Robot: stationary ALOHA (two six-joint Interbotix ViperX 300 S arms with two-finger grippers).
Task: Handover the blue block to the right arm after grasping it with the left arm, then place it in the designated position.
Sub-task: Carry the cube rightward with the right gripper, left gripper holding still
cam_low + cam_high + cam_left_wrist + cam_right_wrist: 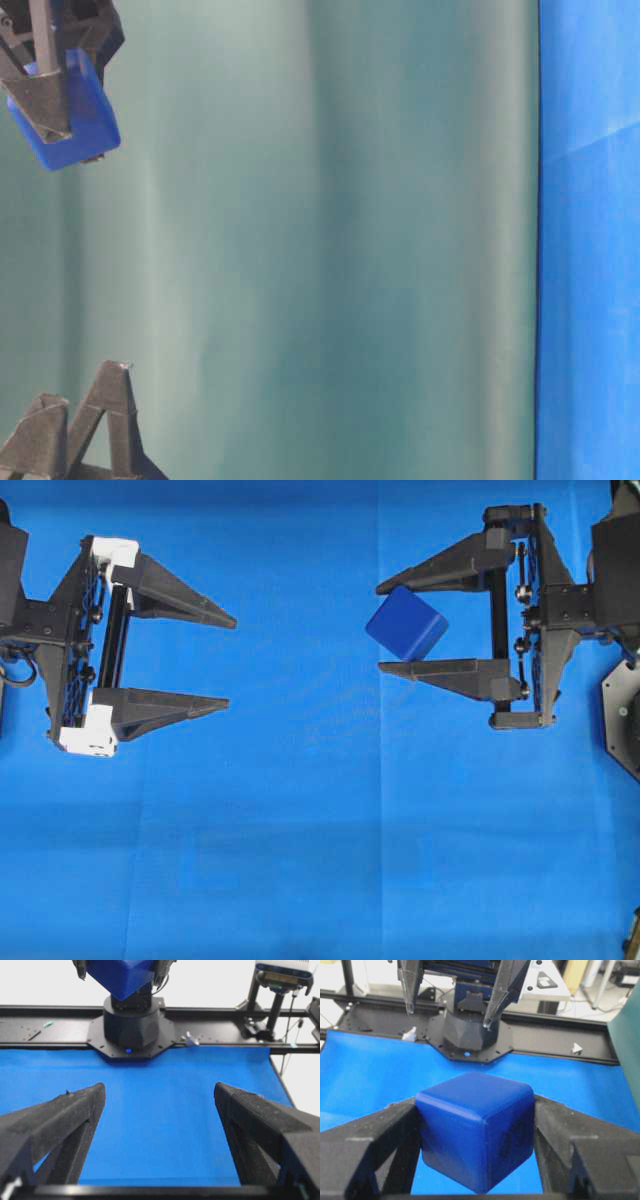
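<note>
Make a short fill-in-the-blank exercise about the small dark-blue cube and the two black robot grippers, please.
1. The small dark-blue cube is clamped between the fingers of the ____ gripper.
2. The left gripper, the one with white plastic pieces, holds ____.
3. The bright cloth covering the table is ____ in colour.

Missing words: right; nothing; blue

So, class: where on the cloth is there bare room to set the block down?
The blue cloth is bare between the left gripper and the right gripper, and along the whole near strip below both. Crowding is only at the arm bases. The blue block sits in the right jaws.
</note>
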